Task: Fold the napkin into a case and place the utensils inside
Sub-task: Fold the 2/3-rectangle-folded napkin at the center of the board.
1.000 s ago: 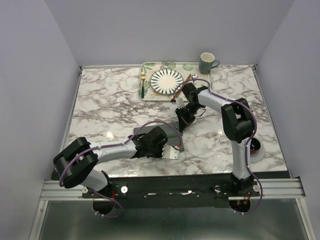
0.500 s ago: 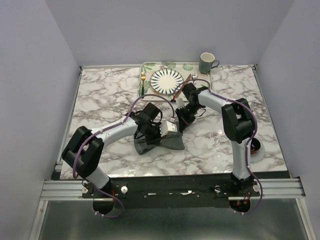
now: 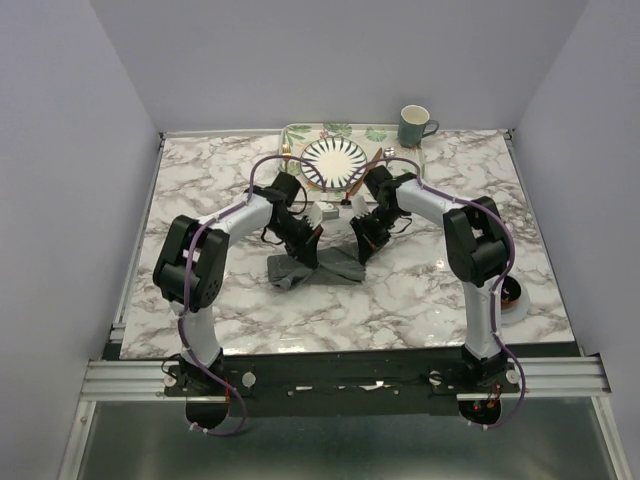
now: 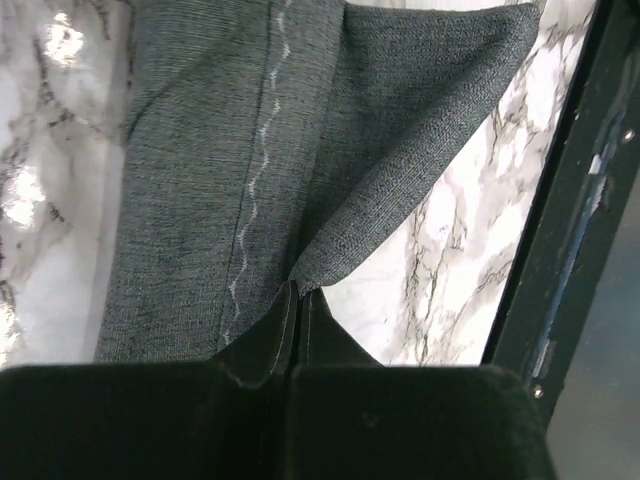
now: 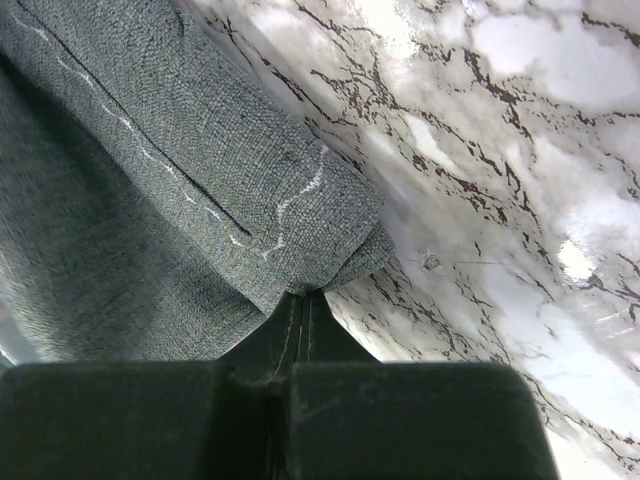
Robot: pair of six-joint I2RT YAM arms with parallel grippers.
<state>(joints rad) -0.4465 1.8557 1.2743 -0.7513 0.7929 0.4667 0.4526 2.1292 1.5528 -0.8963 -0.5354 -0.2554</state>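
The dark grey napkin [image 3: 318, 268] lies partly folded on the marble table, in front of the tray. My left gripper [image 3: 308, 248] is shut on a raised fold of the napkin [image 4: 220, 150], pinching the cloth at the fingertips [image 4: 298, 290]. At the cloth's right end, my right gripper [image 3: 362, 250] is shut on a corner of the napkin [image 5: 150, 180], and that corner bunches at its tips [image 5: 306, 296]. The brownish knife [image 3: 365, 170] leans on the striped plate [image 3: 333, 162]. My left arm mostly hides the gold fork [image 3: 286, 150]. I cannot pick out the spoon.
A leaf-patterned tray [image 3: 298, 132] at the back holds the plate, with a green mug [image 3: 413, 125] at its right end. A small round object [image 3: 511, 295] sits by the right arm's base. The black front rail [image 4: 570, 200] runs along the table's near edge.
My left arm has swung from the table's front toward the back, carrying the napkin's edge over so the cloth lies narrower. The right arm has stayed put, gripping its corner.
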